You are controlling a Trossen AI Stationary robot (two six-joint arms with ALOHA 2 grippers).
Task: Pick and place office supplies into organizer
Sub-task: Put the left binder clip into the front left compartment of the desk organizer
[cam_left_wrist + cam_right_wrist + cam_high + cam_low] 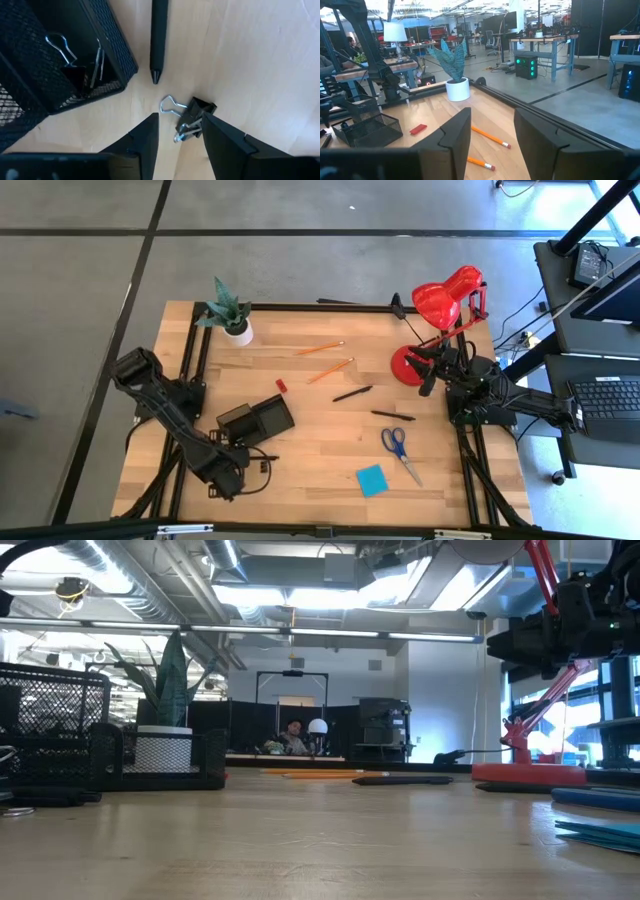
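Wooden table [300, 480] in an open lab. Black mesh organizer [256, 419] sits left of centre, one binder clip [75, 65] already inside a compartment. Left gripper [177, 137] low at the table's near-left, just beside the organizer, fingers apart straddling a black binder clip [192, 120] lying on the wood, not gripping it; a black pen [159, 37] tip lies just beyond. Right gripper [492, 137] raised by the red lamp [440, 320], fingers apart, holding nothing. Pencils [330, 370], scissors [400, 448], blue sticky pad [371, 479], red piece [282, 384] loose on the table.

Black mesh organizer [256, 419], orange pencils [319, 348], blue sticky pad [371, 480], blue-handled scissors [397, 447], red lamp [440, 310], light wood counter [320, 480].
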